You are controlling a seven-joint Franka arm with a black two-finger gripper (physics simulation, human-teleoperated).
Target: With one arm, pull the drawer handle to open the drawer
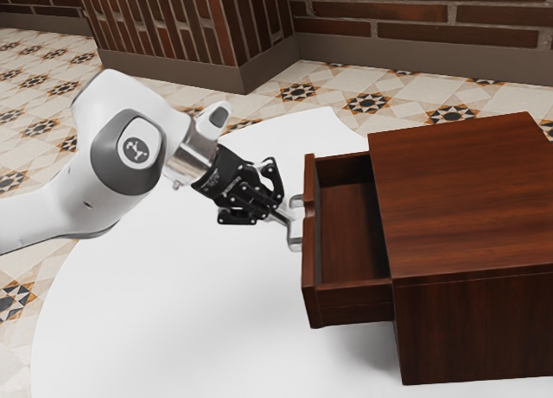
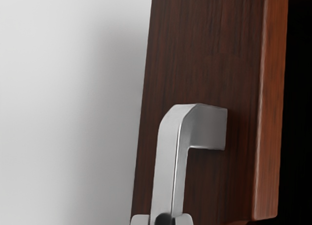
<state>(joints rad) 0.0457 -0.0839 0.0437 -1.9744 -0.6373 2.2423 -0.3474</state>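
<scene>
A dark wooden cabinet stands on the white table at the exterior view's right. Its drawer is pulled partly out toward the exterior view's left, and the inside looks empty. A silver bar handle sticks out from the drawer front. My black gripper reaches in from the left and is shut on the handle. In the wrist view the silver handle runs from the wooden drawer front down under my hand.
The round white table ends to the exterior view's left over a patterned tile floor. A brick wall and a pillar faced with upright bricks stand behind. My white arm stretches across the table's left part.
</scene>
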